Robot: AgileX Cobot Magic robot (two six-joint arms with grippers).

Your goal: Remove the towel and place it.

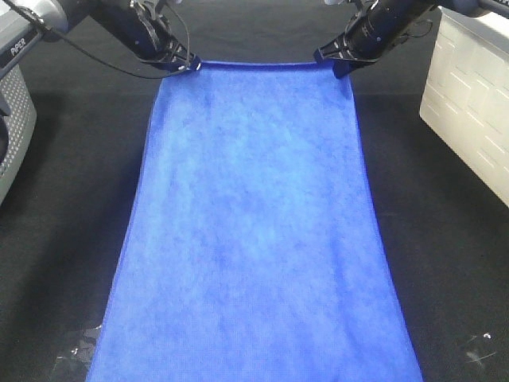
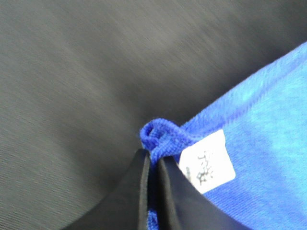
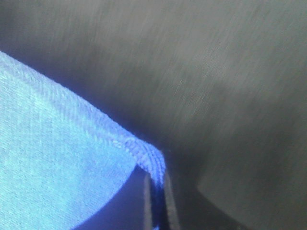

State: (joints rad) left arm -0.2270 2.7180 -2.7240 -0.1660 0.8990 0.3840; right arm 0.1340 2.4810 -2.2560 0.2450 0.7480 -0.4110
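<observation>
Looked down from high at the near side onto the black table cloth [image 1: 64, 239], taking in the towel [image 1: 254, 239] lengthwise, far edge at top. Sat very close behind the left gripper [image 2: 152, 158] at the far-left corner, and likewise behind the right gripper [image 3: 156, 184] at the far-right corner. Shared those two corners with the high view.

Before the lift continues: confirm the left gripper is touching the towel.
Touching. The left wrist view shows the left gripper closed with the towel's bunched corner pinched between its fingers, beside the white tag.
</observation>
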